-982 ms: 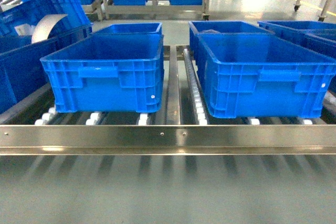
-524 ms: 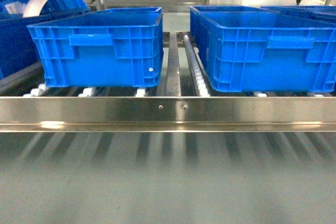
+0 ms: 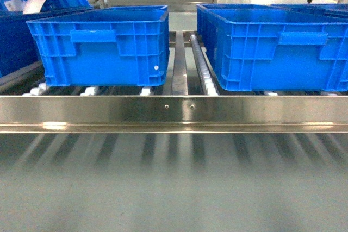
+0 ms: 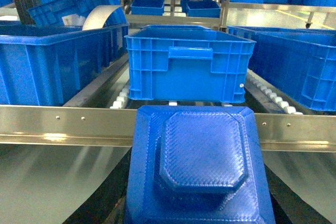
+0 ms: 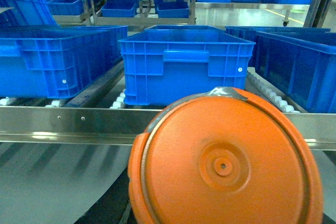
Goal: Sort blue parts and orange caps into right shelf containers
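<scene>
item: blue part (image 4: 202, 161), carried at my left wrist, filling the lower frame; fingers not in view, so i cannot tell how the left gripper grips it. item: orange cap (image 5: 226, 163), carried at my right wrist, same remark for the right gripper. item: left crate (image 3: 100, 44) and right crate (image 3: 277, 44), both on the roller shelf (image 3: 204, 77) behind a steel rail (image 3: 174, 113), each straight ahead of its own load. neither arm shows in the head view. risks: a load catching the rail or a crate's thick rim on the way in; cap and part swapped between crates; an unseen loose hold letting either slip short onto the rollers.
</scene>
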Controlling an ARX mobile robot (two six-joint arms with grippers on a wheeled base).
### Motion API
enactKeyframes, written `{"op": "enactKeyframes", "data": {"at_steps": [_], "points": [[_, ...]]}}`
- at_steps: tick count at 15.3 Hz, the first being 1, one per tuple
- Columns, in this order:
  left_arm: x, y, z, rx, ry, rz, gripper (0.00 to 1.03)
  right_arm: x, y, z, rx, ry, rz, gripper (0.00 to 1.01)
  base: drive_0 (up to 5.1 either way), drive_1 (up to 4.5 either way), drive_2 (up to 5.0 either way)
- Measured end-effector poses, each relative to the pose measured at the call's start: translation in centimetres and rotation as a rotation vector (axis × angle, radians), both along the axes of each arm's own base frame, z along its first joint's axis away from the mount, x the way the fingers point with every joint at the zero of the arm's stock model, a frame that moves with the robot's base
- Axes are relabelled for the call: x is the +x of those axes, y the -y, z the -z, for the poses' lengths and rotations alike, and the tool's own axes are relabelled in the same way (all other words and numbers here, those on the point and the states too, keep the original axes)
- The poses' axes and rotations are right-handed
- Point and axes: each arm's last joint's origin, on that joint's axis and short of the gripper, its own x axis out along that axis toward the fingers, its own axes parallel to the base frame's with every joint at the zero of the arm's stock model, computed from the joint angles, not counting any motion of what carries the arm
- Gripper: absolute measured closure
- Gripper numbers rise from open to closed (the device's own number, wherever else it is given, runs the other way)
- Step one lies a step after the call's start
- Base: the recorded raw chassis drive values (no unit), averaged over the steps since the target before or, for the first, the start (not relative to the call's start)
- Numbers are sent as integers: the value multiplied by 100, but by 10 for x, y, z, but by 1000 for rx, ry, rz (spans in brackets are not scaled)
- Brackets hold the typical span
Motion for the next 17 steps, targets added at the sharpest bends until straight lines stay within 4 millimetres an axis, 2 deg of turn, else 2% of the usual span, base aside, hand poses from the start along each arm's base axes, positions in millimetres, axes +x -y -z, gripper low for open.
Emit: {"op": "enactKeyframes", "data": {"at_steps": [17], "points": [[0,0,0,0,1,0,62,0,0,0,0,-1,0,58,0,419,-419]]}}
